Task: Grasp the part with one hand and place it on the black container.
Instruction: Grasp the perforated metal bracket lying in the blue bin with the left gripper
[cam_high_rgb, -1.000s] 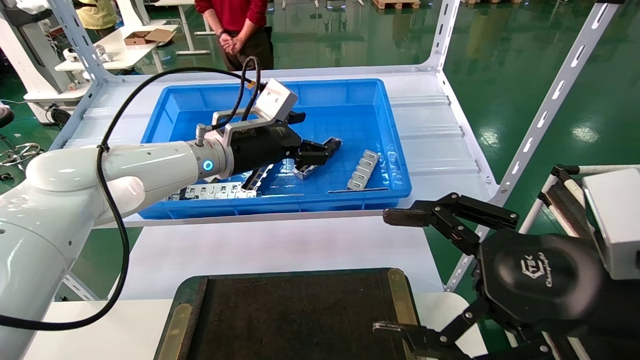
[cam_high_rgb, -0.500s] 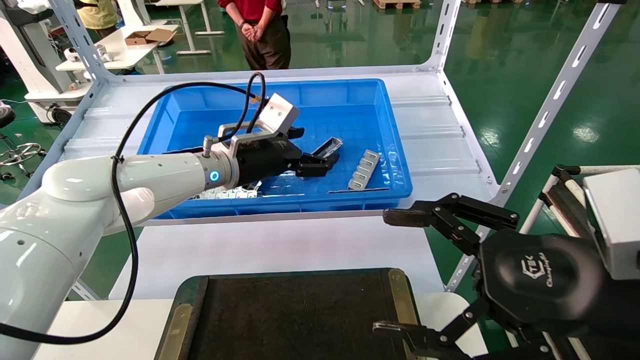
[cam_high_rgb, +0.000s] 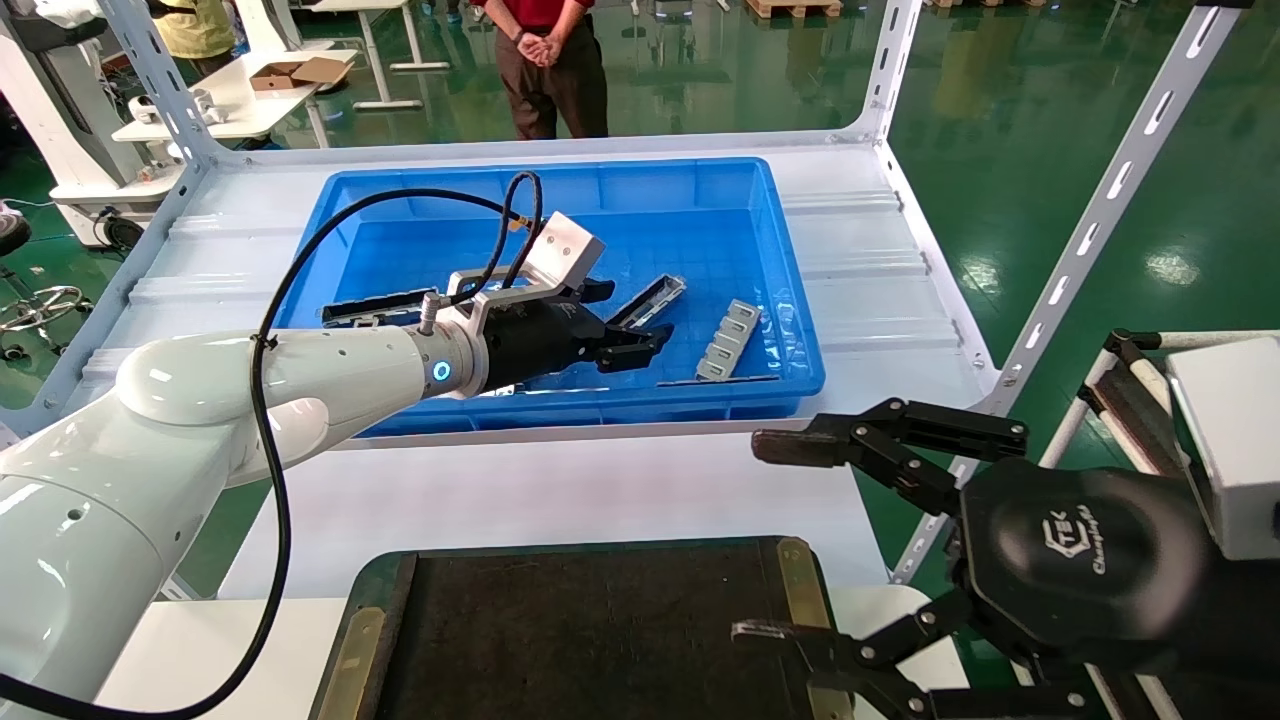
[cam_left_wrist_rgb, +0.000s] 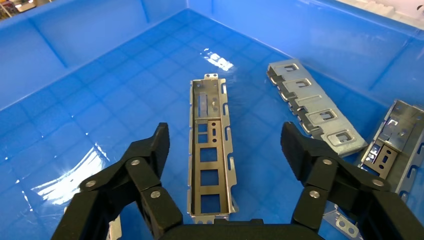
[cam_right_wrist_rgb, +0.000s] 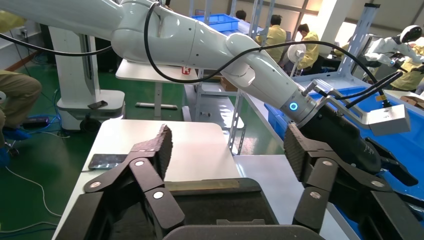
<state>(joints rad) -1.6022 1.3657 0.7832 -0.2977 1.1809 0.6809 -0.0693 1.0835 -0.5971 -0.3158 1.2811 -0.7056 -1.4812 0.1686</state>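
The part, a silver-grey channel with rectangular cut-outs, lies on the floor of the blue bin; it also shows in the head view. My left gripper, on the white forearm with the cyan light, hovers open just above the part's near end. In the left wrist view my left gripper has one finger on each side of the part, not touching it. The black container sits at the near table edge. My right gripper is open and empty beside its right brass strip.
A flat silver strip with square holes lies right of the part. A darker channel strip lies at the bin's left. Another bracket lies near the strip. White shelf posts stand right. A person stands behind the table.
My left gripper has sunk lower, still open. My right gripper has stayed in place. The person behind has stepped right.
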